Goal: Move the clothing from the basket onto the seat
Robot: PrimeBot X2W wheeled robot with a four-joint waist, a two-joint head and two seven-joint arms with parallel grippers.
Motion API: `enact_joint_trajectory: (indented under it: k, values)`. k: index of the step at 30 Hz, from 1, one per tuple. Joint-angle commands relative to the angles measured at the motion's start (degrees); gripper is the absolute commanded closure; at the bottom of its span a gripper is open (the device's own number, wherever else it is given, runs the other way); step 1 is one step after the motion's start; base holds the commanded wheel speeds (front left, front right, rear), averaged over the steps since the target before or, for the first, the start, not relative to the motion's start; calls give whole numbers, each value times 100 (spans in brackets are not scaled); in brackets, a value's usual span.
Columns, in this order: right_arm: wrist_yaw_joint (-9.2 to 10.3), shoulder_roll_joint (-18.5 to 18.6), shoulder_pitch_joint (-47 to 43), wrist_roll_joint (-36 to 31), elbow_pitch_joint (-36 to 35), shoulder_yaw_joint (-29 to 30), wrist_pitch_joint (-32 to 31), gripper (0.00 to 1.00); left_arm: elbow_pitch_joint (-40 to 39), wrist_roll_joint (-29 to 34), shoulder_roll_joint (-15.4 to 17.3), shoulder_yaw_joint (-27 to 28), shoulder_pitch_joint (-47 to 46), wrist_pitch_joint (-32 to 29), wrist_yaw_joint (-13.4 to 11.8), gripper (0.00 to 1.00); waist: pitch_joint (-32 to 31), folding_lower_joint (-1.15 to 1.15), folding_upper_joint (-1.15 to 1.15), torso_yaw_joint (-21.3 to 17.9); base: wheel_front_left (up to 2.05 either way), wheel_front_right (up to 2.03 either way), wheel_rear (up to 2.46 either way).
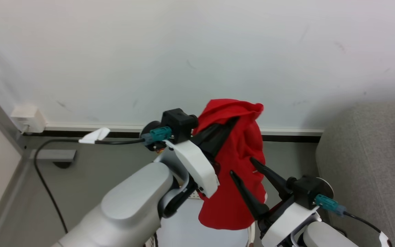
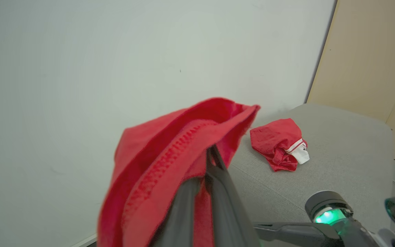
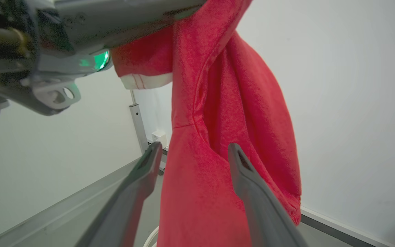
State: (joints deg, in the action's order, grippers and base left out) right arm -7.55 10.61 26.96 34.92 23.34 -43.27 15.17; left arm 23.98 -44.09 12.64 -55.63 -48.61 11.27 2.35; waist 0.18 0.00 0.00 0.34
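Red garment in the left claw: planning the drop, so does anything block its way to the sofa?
Only the open right claw, low beside the garment on the side toward the sofa; above it the way looks free.

Bright flat indoor light, even on wall [image 1: 183, 51], faint grey shadow at 3 o'clock above seat [image 1: 355, 154], wide-angle bowing at wrist view edges, clothing [image 2: 156, 178] blurred at 7 o'clock, left gripper [image 2: 213, 151] soft-focus at 6 o'clock, green lamp [image 2: 326, 216] glowing at 4 o'clock
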Motion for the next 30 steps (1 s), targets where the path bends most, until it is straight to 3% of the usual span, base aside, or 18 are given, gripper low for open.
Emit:
enact_joint_trajectory:
  k: [1,10,20,21,23,30]
  values:
    - [13,-26,144,142,194,-145,-4,0,33,23,-69,-37,12,41,31,100,-18,0,0,113,0,0,0]
    - [13,-103,586,635,1157,-668,-4,0,55,49,-453,-346,58,-3,176,100,-73,0,0,551,0,0,0]
    - [13,-238,717,1159,1838,-706,-4,0,-85,10,-619,-600,144,-77,232,100,-75,0,0,992,0,0,0]
    - [13,-240,713,1172,1862,-725,-4,16,-90,8,-608,-598,143,-77,221,100,-74,0,0,1006,0,0,0]
    - [13,-226,737,1182,1855,-720,-4,100,-87,-13,-578,-575,144,-67,208,100,-71,0,0,1019,0,0,0]
    - [13,-134,627,1124,1619,-540,-5,100,82,-98,-458,-455,171,-2,134,100,-64,0,0,899,0,0,0]
